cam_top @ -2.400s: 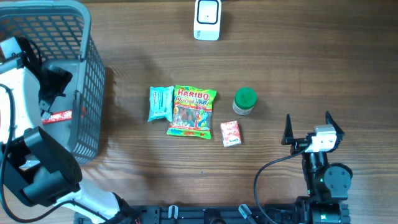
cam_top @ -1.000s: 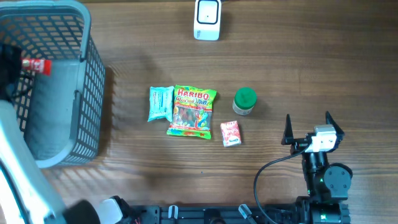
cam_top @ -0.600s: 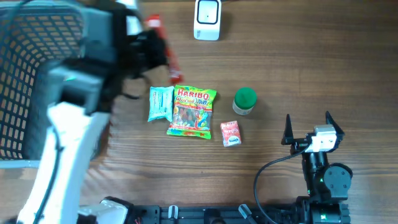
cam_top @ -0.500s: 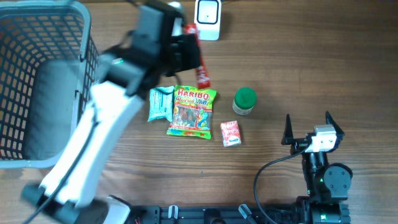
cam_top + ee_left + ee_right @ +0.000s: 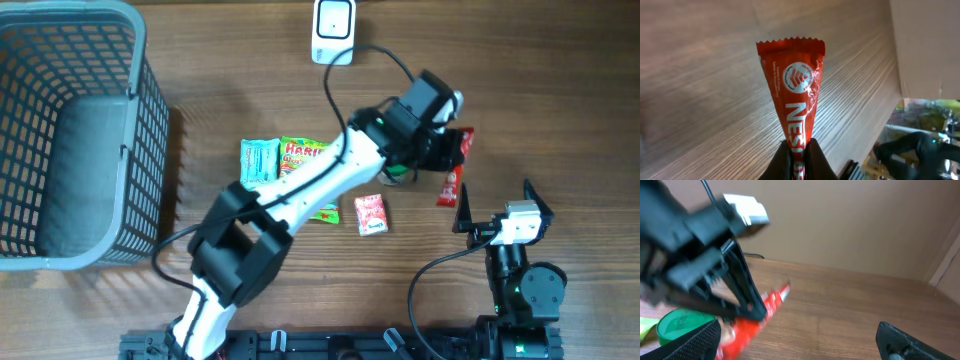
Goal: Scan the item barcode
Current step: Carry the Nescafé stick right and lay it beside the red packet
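A red Nestlé-branded wrapped bar (image 5: 452,185) hangs above the table at the right, and my left gripper (image 5: 450,150) is shut on its middle. In the left wrist view the bar (image 5: 796,100) sticks out from between the closed fingertips (image 5: 782,162), printed side toward the camera. No barcode shows. The white scanner (image 5: 333,30) stands at the far edge, well left of the bar. My right gripper (image 5: 493,205) rests open just below and right of the bar. In the right wrist view the bar (image 5: 752,317) appears blurred, left of centre, ahead of the wide-open fingers (image 5: 695,342).
A grey mesh basket (image 5: 60,130) fills the left side. A teal packet (image 5: 258,165), a Haribo bag (image 5: 300,152) and a small red packet (image 5: 370,214) lie mid-table, partly under the left arm. A green-lidded jar (image 5: 682,325) stands beside the bar.
The left arm lifted the red bar out of the basket and swung it across the table to the right side. The right arm stayed still.
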{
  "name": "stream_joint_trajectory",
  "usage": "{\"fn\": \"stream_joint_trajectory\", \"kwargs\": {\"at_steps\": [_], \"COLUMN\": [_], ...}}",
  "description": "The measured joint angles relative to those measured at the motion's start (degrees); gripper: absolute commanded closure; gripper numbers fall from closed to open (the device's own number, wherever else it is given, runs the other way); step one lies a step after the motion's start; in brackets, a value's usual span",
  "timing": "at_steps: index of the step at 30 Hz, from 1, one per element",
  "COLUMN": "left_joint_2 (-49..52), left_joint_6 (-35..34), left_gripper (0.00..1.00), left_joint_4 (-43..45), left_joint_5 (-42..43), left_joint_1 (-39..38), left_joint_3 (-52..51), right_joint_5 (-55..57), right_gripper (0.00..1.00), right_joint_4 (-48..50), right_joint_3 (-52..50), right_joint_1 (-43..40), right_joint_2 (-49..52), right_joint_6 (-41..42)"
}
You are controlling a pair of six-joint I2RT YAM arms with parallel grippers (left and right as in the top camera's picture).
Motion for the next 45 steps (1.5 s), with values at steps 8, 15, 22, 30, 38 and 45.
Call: {"fn": "stream_joint_trajectory", "kwargs": {"at_steps": [8, 15, 22, 30, 38, 45], "left_joint_2": [8.7, 10.8, 10.9, 10.7, 10.4, 10.3], "left_joint_6": [0.0, 0.1, 0.1, -0.9, 1.5, 13.2], "left_gripper": [0.96, 0.65, 0.07, 0.96, 0.96, 0.96], "left_joint_4": [0.2, 0.0, 1.1, 0.5, -3.3, -3.4], "left_joint_5": [-4.2, -13.5, -16.1, -17.3, -19.1, -21.5], "left_joint_1": [-3.1, -6.6, -7.8, -3.7, -2.9, -2.8], "left_joint_3": [0.0, 0.1, 0.6, 2.0, 2.3, 2.3], "right_joint_5": [0.0, 0.0, 0.0, 0.0, 0.0, 0.0], "right_gripper": [0.00, 0.00, 0.00, 0.00, 0.00, 0.00], "right_joint_4": [0.0, 0.0, 0.0, 0.0, 0.0, 0.0], "right_joint_3": [0.0, 0.0, 0.0, 0.0, 0.0, 0.0], "right_joint_1": [0.0, 0.0, 0.0, 0.0, 0.0, 0.0], "right_joint_2": [0.0, 0.0, 0.0, 0.0, 0.0, 0.0], "right_joint_6": [0.0, 0.0, 0.0, 0.0, 0.0, 0.0]}}
